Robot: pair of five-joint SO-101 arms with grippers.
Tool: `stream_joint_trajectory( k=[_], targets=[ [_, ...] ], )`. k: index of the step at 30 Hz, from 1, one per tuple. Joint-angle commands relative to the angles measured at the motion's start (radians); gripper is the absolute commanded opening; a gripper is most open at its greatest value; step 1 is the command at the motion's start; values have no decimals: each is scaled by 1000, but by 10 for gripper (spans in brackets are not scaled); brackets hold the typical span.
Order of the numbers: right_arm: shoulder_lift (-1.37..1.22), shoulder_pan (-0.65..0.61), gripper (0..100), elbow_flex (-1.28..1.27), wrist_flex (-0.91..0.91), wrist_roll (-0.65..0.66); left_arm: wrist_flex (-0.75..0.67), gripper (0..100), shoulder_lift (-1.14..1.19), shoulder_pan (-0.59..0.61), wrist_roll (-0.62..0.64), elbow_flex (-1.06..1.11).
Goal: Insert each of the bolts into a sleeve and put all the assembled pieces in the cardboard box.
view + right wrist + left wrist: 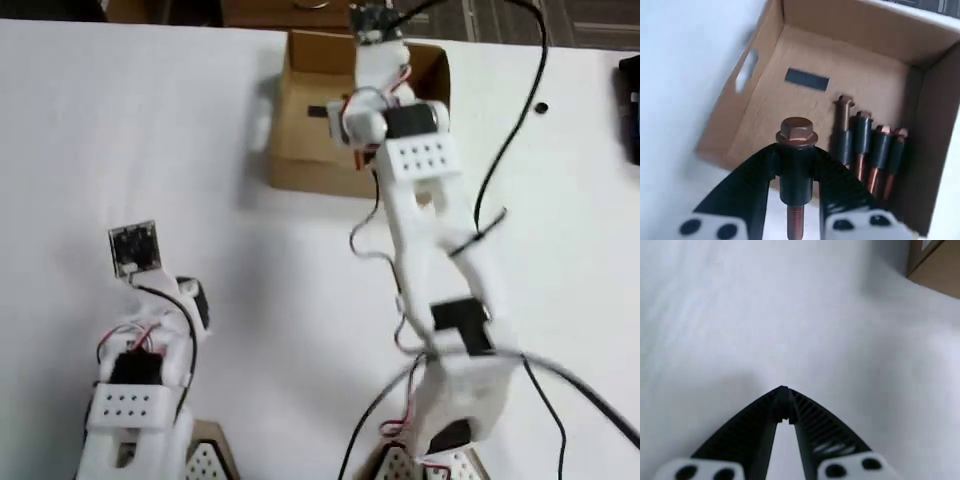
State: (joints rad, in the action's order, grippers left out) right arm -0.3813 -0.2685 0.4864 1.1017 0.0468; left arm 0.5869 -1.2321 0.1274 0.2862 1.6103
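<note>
In the high view the cardboard box (300,130) sits at the top centre of the frame on the white table (100,120). The right arm (430,230) stretches up from the lower right edge until its wrist is over the box. The left arm (140,370) is folded back in the lower left corner, well apart from the box. In the right wrist view, the right gripper (796,156) is clenched around the black sleeve (796,177) of a copper bolt (796,132). The bolt's long axis runs along the fingers, with its hexagonal head pointing out past the tips towards the open box (790,105). Four assembled pieces (870,150) already lie side by side on the box floor against one wall, roughly parallel to the held piece. The bare cardboard beside them lies straight ahead of the held bolt's head. The held piece seems to hang above the near part of the box, so lowering and letting go looks like the step in hand. The left gripper (783,396) is closed on nothing, tips meeting above bare table.
</note>
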Motion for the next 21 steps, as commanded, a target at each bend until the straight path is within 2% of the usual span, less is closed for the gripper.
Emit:
stream_joint_trajectory(
  k=[1,8,21],
  targets=[
    [-156,51,19,284,13,11,-14,21,-28,-11,-3,1],
    [-423,81,19,546,67,12,-20,21,-83,-12,-3,39],
    [-716,68,30,712,68,12,-14,21,-164,-14,-5,76]
  ],
)
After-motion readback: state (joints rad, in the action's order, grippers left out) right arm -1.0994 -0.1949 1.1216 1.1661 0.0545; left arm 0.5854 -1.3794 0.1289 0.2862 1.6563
